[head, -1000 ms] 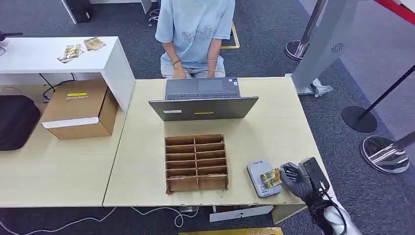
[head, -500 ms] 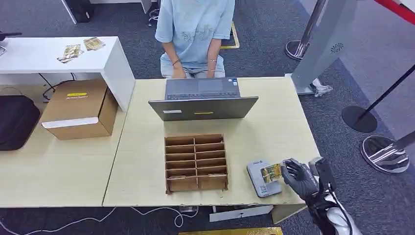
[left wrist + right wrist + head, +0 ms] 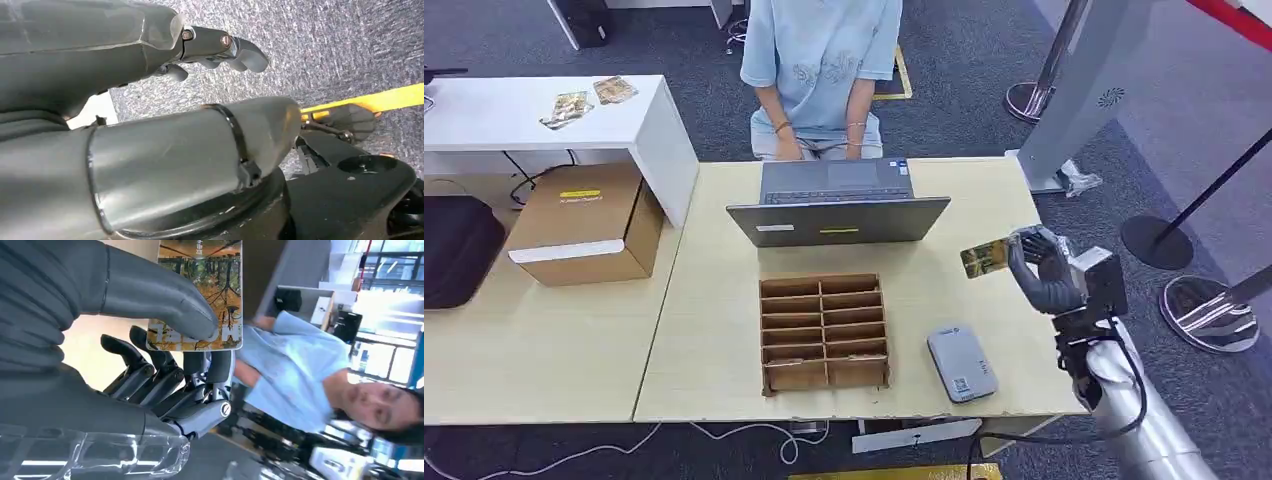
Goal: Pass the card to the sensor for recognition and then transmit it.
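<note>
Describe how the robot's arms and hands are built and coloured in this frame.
The right hand is dark grey, with slim black jointed fingers showing small round metal pivots and a thick smooth grey thumb. A black box sits at its wrist, black cables loop below it, and the forearm is silver. The left hand has a matching grey cover and dark fingers.

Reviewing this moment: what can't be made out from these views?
- Card in the right hand: its far end is cut off by the right wrist view's edge, its print partly under the thumb.
- Sensor label: too small in the head view.
- Left hand: fingers partly hidden behind its own cover.
</note>
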You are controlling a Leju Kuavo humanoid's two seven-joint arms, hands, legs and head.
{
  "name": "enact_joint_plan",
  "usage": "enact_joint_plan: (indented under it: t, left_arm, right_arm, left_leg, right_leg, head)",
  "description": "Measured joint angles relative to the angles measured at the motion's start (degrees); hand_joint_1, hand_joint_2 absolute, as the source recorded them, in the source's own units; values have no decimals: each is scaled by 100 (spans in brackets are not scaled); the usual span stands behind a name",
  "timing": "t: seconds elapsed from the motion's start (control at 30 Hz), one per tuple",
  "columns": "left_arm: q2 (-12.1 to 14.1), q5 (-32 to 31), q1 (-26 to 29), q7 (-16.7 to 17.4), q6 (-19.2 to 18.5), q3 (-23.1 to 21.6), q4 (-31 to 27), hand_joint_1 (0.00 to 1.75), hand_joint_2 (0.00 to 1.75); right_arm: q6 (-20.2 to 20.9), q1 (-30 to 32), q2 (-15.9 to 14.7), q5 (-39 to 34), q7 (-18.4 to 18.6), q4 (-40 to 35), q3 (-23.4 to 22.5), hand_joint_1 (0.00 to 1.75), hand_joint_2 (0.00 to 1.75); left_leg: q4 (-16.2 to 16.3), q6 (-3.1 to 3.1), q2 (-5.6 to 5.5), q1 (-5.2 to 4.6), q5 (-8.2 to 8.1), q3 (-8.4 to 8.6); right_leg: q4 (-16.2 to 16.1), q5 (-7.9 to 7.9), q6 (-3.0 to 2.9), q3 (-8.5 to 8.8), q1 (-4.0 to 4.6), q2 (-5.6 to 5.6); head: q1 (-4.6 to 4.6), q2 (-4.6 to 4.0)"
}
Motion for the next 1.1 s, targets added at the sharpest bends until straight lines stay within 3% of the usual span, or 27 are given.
enact_joint_plan:
  t: [0.2,0.47,0.7,1.1]
  left_arm:
    - [-11,-28,-73,0,11,0,0,0,0]
    - [-48,-83,-178,66,66,0,0,0,0]
    - [-59,-188,-250,133,57,-2,0,0,0]
    - [-81,-323,-374,264,-30,-46,0,0,0]
  right_arm:
    - [-731,-1950,345,974,116,796,444,175,175]
    - [-1103,-3594,1054,1635,472,1761,1002,175,175]
    - [-1851,-4234,1719,2339,689,2303,1365,175,175]
    - [-2477,-4676,2247,4176,968,3096,1928,175,175]
  left_leg:
    - [1,-11,7,-1,17,-2]
    - [1,-17,5,1,21,-5]
    - [1,-18,4,1,22,-6]
    - [3,-18,3,1,22,-8]
  right_leg:
    - [11,13,-11,-17,-1,11]
    - [28,13,-12,-28,0,10]
    - [31,13,-13,-31,1,9]
    - [31,14,-14,-31,0,8]
  head:
    - [-4,0]
    - [-4,0]
    - [-4,0]
    - [-4,0]
